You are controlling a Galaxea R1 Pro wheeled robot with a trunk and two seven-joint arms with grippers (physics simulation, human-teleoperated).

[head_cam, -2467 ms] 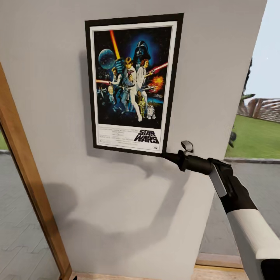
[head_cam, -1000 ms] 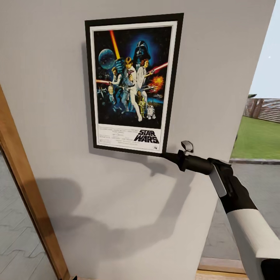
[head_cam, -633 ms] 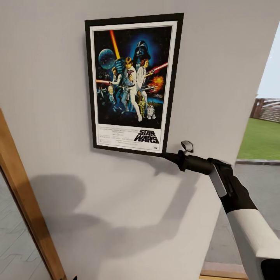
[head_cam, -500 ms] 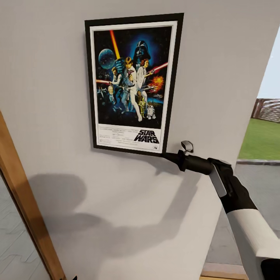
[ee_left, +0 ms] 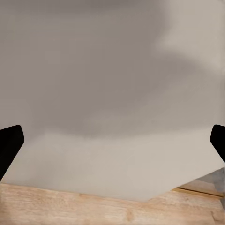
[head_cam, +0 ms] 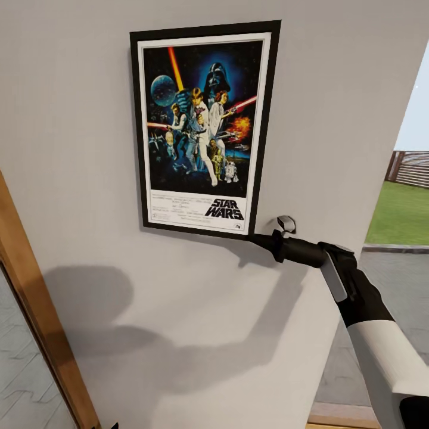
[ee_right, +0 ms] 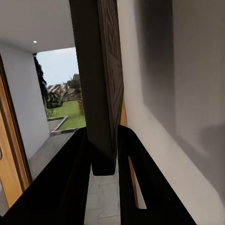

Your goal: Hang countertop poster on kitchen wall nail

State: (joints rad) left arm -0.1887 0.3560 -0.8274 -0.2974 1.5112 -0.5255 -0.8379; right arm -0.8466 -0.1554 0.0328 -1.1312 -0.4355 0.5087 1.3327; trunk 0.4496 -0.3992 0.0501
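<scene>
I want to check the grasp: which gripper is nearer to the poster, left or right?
Right. The right gripper is shut on the poster at its lower right corner, in front of the grey wall. The left gripper is open and faces bare wall, with no poster between its fingers.

The right arm (head_cam: 381, 351) has a glossy white forearm shell that gives way to a matte black wrist section with a flat grey panel on its side. Ahead of that sits a black cylinder carrying a small silver-grey tab. The right gripper (ee_right: 104, 154) has smooth, plain black fingers (ee_right: 136, 183); the left gripper's fingertips (ee_left: 9, 145) are black too.
</scene>
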